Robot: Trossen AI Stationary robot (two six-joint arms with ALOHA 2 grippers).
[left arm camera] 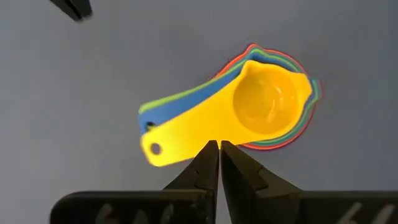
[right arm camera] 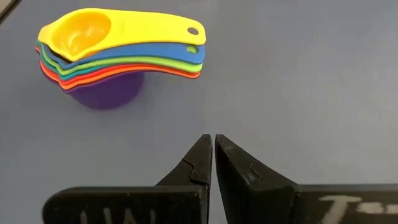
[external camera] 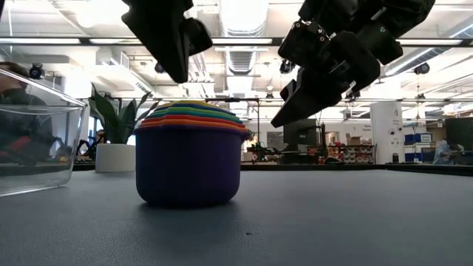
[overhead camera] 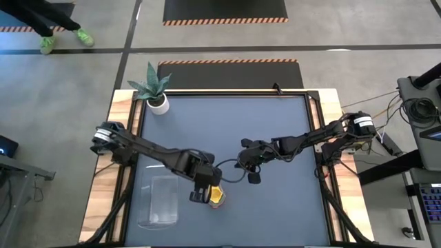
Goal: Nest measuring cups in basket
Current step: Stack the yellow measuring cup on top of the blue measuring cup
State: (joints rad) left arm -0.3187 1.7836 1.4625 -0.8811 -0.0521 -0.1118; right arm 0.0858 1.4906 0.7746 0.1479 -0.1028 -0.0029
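No text, label or number can be read on anything here except a few partly visible hand-written letters on the right gripper.

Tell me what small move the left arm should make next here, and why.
Probably open the left gripper and lower it onto the handles: the measuring cups are already nested, yellow on top, on the table beside the basket, not in it. The shut right gripper hovers nearby.

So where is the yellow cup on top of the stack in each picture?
High view: the yellow plastic measuring cup shows low and centre, beside the left pincer.
Low view: only a thin yellow rim atop the stack.
Left wrist view: centre.
Right wrist view: upper left.
Shared landmark: the purple bottom cup under the stack.
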